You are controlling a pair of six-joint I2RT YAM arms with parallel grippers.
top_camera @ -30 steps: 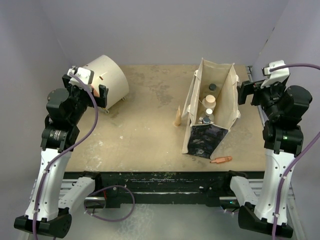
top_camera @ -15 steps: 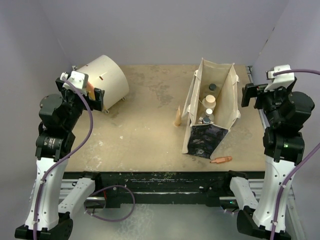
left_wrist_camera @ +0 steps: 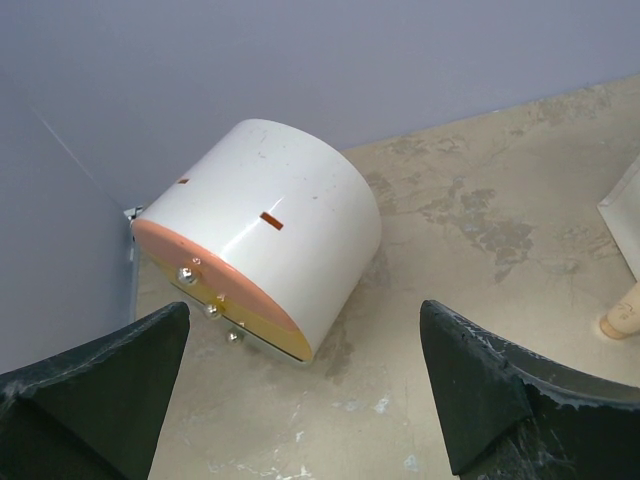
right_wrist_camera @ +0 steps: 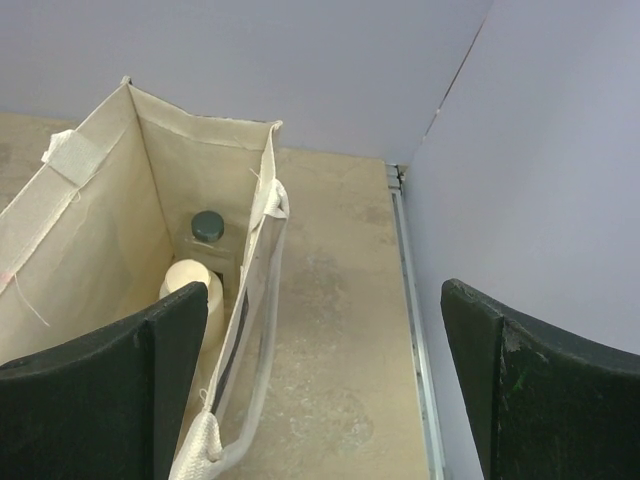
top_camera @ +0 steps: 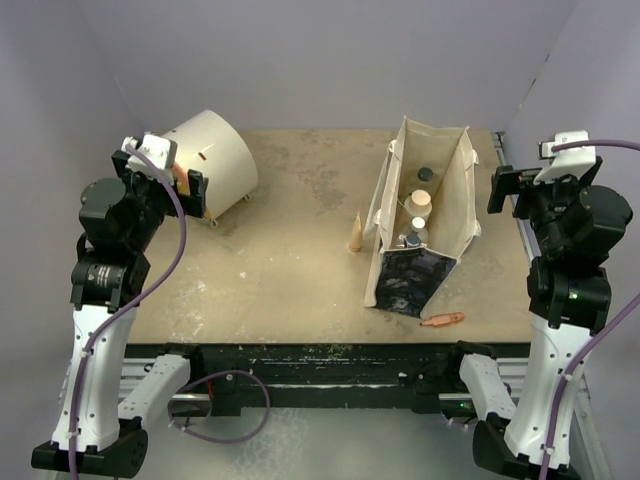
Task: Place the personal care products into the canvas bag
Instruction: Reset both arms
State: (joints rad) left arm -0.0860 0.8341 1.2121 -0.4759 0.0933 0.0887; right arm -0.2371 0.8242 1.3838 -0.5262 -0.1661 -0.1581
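Observation:
The canvas bag (top_camera: 456, 196) stands upright at the right middle of the table, mouth open, its dark printed panel facing the near edge. Inside it I see personal care products: a black-capped bottle (top_camera: 426, 174), a cream-white bottle (top_camera: 421, 200) and a white-capped one (top_camera: 418, 224). The right wrist view looks into the bag (right_wrist_camera: 100, 230) at the dark-capped bottle (right_wrist_camera: 207, 226) and the cream bottle (right_wrist_camera: 190, 285). My right gripper (top_camera: 540, 185) (right_wrist_camera: 325, 288) hangs open and empty to the right of the bag. Far left, my left gripper (top_camera: 170, 180) (left_wrist_camera: 303, 305) is open and empty, close to the drum.
A large cream drum with an orange face (top_camera: 212, 160) (left_wrist_camera: 290, 230) lies on its side at the back left. A tan wooden cone (top_camera: 355, 232) (left_wrist_camera: 625, 312) stands just left of the bag. A small orange stick (top_camera: 442, 320) lies near the front edge.
Both arms have drawn back outward: the left gripper shifted left from the drum, the right gripper shifted right from the bag. Both stay open. Nothing on the table moved.

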